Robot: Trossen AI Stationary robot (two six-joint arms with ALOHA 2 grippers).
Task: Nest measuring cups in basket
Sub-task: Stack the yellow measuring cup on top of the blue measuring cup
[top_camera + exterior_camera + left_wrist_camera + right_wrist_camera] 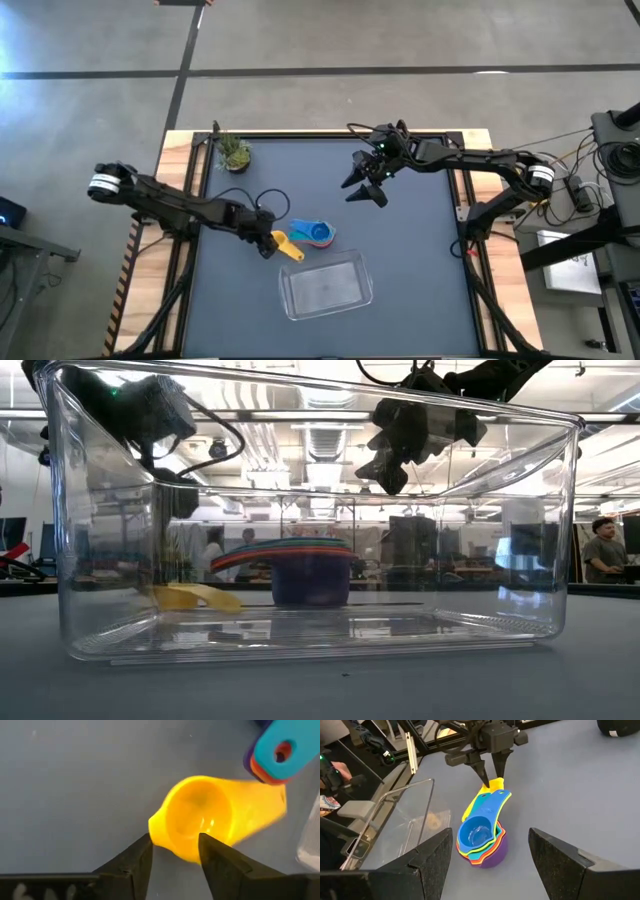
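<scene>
The yellow measuring cup (290, 249) lies tilted on the dark table, just left of a nested stack of cups (316, 234) with the blue cup (476, 831) on top and the purple one at the bottom. My left gripper (267, 243) is closing on the yellow cup (210, 815). The stack's handles (492, 802) point toward it. The clear basket (325, 286) stands with nothing in it near the table's near edge, just in front of the stack. My right gripper (365, 188) hangs open above the table, on the far right side of the stack, touching nothing. My left gripper is closing on the yellow cup at the rim of its bowl (165, 832), one finger (212, 855) inside the bowl and one (137, 860) outside it. The fingers come slanting down from the table's left. The cup sits tilted, low at the table, not lifted.
A small potted plant (233, 152) stands at the far left corner. A black cable (268, 200) loops behind my left gripper. Open dark table (420, 260) lies right of the basket. People show in the room behind (603, 550).
</scene>
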